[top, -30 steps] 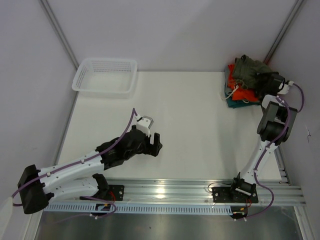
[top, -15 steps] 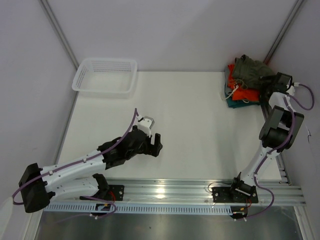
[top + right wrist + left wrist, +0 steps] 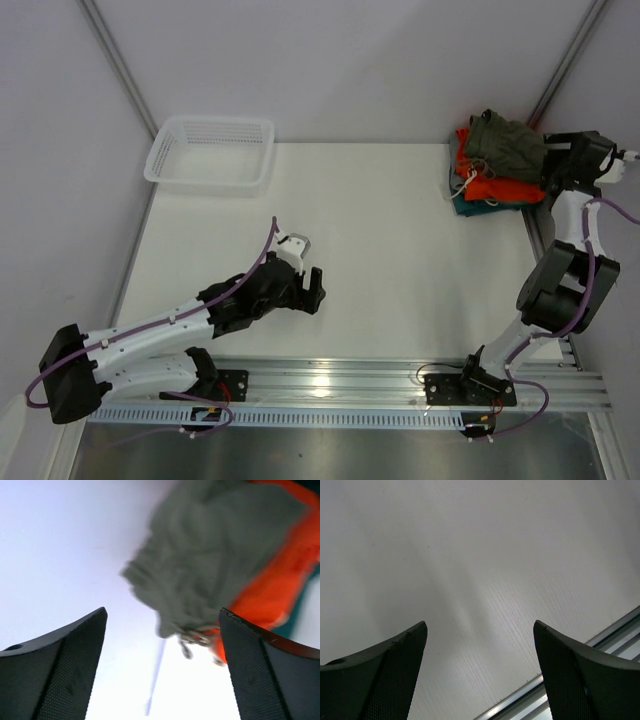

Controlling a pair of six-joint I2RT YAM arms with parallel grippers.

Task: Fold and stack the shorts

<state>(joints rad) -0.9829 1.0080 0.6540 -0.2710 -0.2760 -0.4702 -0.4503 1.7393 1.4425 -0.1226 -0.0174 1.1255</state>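
Note:
The olive-green shorts [image 3: 506,142] lie crumpled on top of a pile at the table's far right corner, over bright orange shorts [image 3: 494,187] and a teal garment [image 3: 468,207]. My right gripper [image 3: 556,160] is open and empty, raised just right of the pile. In the right wrist view the olive shorts [image 3: 215,545] show blurred ahead of the open jaws [image 3: 162,630], with their cord hanging down. My left gripper [image 3: 312,290] is open and empty, low over the bare table near the front; its wrist view [image 3: 480,635] shows only the table surface and the metal rail along its edge.
A white mesh basket [image 3: 211,152] stands at the far left of the table. A metal rail [image 3: 330,385] runs along the near edge. Grey walls close in on the table's back and sides, close to the right arm.
My right gripper has pulled back to the right and up, away from the pile of clothes. The left arm has barely moved.

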